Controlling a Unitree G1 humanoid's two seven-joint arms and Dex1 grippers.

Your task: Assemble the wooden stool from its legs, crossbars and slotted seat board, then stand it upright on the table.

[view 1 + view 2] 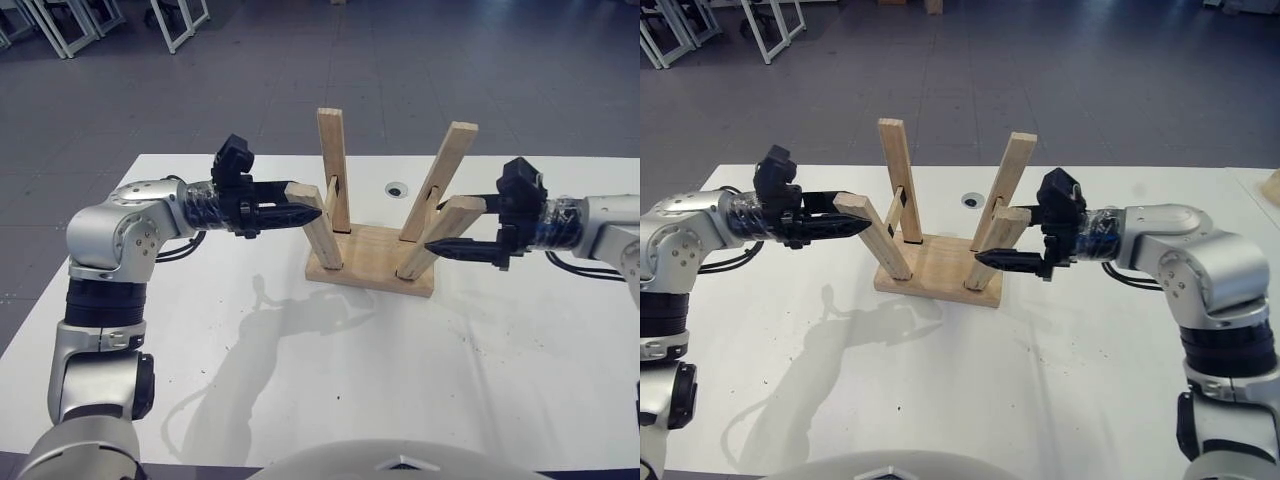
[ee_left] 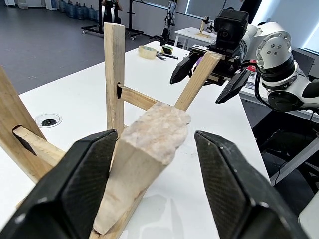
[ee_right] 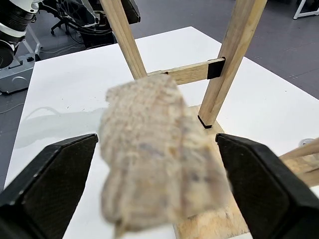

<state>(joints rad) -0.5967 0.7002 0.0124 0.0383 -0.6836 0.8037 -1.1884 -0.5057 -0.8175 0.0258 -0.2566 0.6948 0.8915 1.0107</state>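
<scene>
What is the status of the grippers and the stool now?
Left gripper open, astride near left leg. Right gripper open, astride near right leg. Stool upside down on seat board. Nothing blocks either gripper.

1. The near right leg [image 3: 159,149] is blurring heavily right up against the right wrist camera, its edges melting together.
2. It is covering most of the seat board [image 3: 219,226] lying behind it there.
3. A back leg [image 2: 12,119] is running off the edge of the left wrist view.
4. The left tool [image 2: 152,137] is getting its fingers [image 2: 75,189] cropped at their bases.
5. Whether those fingers are touching the near left leg [image 2: 134,189] is proving hard to tell.
</scene>
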